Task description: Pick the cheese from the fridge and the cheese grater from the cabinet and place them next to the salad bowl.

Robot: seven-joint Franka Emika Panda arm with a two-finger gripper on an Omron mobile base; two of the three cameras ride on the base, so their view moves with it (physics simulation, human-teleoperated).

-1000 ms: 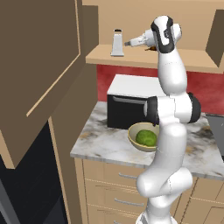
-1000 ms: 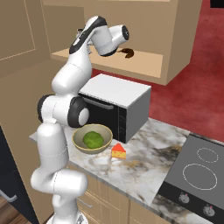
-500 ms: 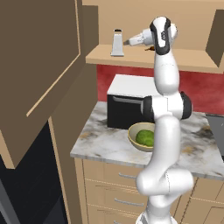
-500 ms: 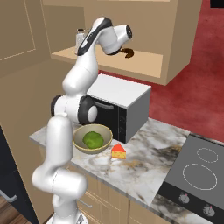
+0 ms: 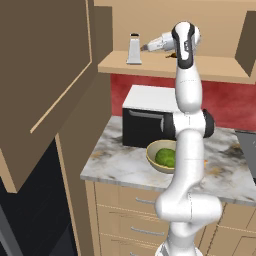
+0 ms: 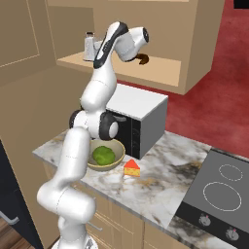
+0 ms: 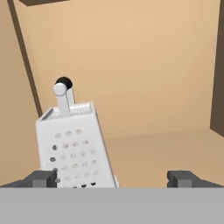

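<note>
The cheese grater stands upright on the cabinet shelf, near its left end, untouched. Level with it and just to its right, the end effector is spread wide and holds nothing. In the hand view the grater sits off-centre, against the left fingertip, with the right one well clear. Closing from here would likely catch only an edge, tipping the grater or pushing it against the cabinet's side wall. Below the grater, the salad bowl sits on the counter with the cheese just beside it.
</note>
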